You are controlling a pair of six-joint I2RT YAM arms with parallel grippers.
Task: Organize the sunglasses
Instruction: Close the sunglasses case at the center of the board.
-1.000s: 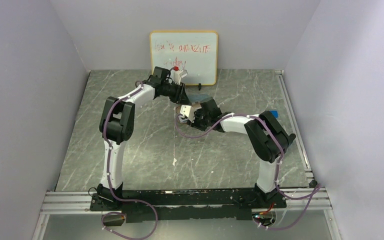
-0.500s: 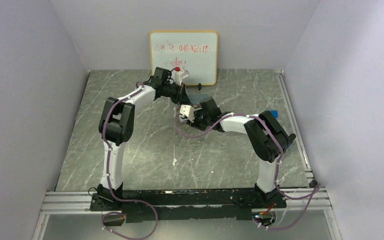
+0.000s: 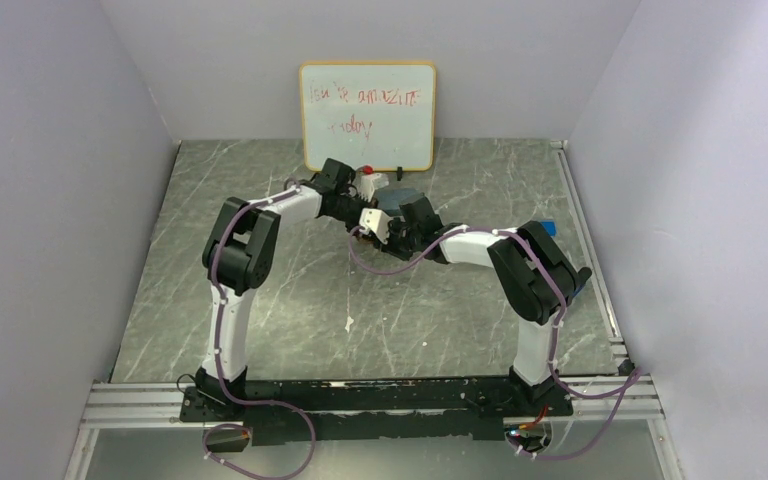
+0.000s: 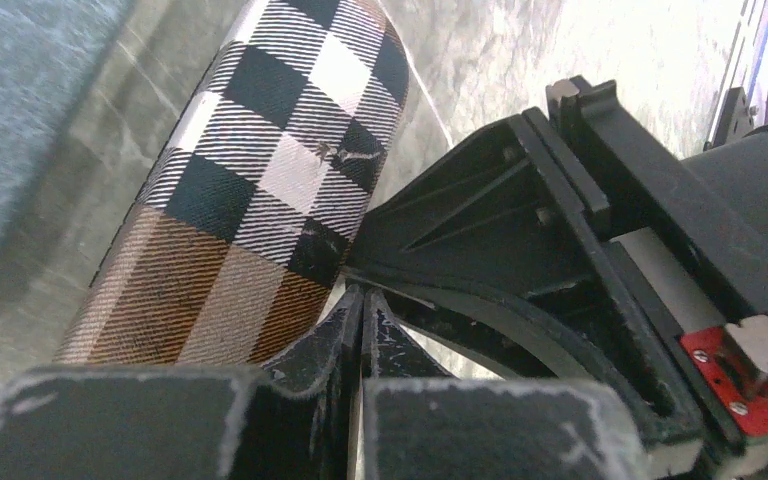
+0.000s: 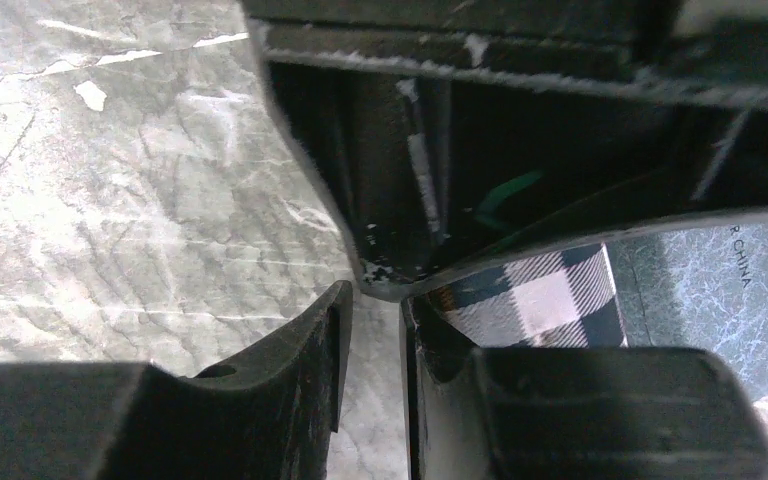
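White-framed and brown-framed sunglasses show in no view. Left gripper (image 4: 360, 305) has just closed, empty; plaid case (image 4: 260, 170) lies just left of it. Right gripper (image 5: 373, 320) stands slightly parted, gripping nothing. Probably a pair is cased; unconfirmed.

The whiteboard (image 3: 367, 115) standing at the back of the counter (image 3: 260, 300) carries two lines of red handwriting (image 3: 363, 98). In the top view the scrawl is too small and loose to make out as words. In the right wrist view, small dark print (image 5: 746, 256) runs sideways on a grey-blue surface (image 5: 710, 280) at the right edge. It shows a cut-off "R", then "CHINA".
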